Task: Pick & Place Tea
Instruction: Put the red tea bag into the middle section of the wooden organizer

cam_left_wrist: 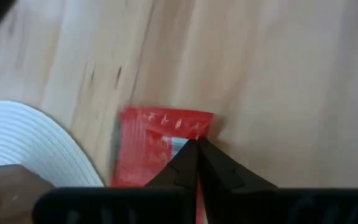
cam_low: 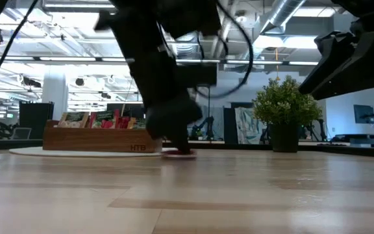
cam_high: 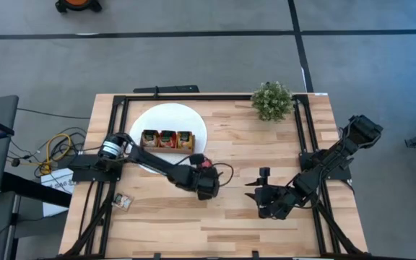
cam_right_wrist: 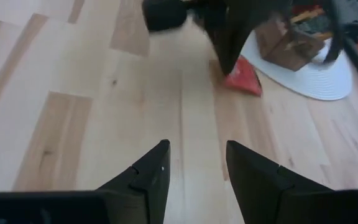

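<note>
Pinching red tea sachet (cam_left_wrist: 160, 146) on the table (cam_high: 266, 217) just beside the white disc (cam_high: 166, 115) | left gripper (cam_left_wrist: 196, 144) jaws clenched on its edge | right gripper (cam_right_wrist: 196, 163) jaws apart, grasping nothing, hovering over bare wood well apart

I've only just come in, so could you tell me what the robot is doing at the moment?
The left gripper has its fingers shut on a red tea sachet that lies on the table, just off the edge of the white disc. The wooden tray on that disc already holds sachets. The right gripper waits open over bare wood nearby, holding nothing. A potted plant stands at the far edge.
</note>
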Tool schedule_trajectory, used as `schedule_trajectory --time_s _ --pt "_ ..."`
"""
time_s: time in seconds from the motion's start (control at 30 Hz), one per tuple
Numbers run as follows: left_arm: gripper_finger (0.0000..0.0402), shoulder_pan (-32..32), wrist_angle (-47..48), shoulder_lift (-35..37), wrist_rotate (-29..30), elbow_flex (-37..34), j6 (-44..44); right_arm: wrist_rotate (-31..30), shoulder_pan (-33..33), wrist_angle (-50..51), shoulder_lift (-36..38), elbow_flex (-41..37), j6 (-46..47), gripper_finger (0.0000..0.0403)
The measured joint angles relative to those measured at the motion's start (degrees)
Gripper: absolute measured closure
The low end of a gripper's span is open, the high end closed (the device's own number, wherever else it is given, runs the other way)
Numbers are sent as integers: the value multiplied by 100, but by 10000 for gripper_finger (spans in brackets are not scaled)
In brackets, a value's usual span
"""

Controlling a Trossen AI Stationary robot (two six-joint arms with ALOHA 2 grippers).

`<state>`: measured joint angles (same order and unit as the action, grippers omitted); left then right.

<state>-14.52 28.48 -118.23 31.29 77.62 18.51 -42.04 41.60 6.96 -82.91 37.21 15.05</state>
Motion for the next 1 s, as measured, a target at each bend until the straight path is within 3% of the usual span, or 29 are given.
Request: schedule_trajectory --time_s 0.13,0.3,0.53,0.73,0.87,1.0 --pt "401 -359 -36 293 357 4 417 248 16 -9 0 0 4 254" --pt "401 -848 -245 455 1318 7 879 291 136 -265 0 -116 -90 253" --pt "401 -1459 -938 473 2118 7 1201 385 -8 -3138 -2 -1203 -896 253" --pt "401 -1923 -2313 474 2123 7 358 1273 -321 -4307 -2 -1633 -905 242" --pt "401 -2119 -3532 474 1800 7 -535 1844 -441 -4808 -54 -1635 -908 226" --pt "401 -2271 -4702 474 1197 9 -1397 1764 -501 -5896 -511 -1635 -1156 211"
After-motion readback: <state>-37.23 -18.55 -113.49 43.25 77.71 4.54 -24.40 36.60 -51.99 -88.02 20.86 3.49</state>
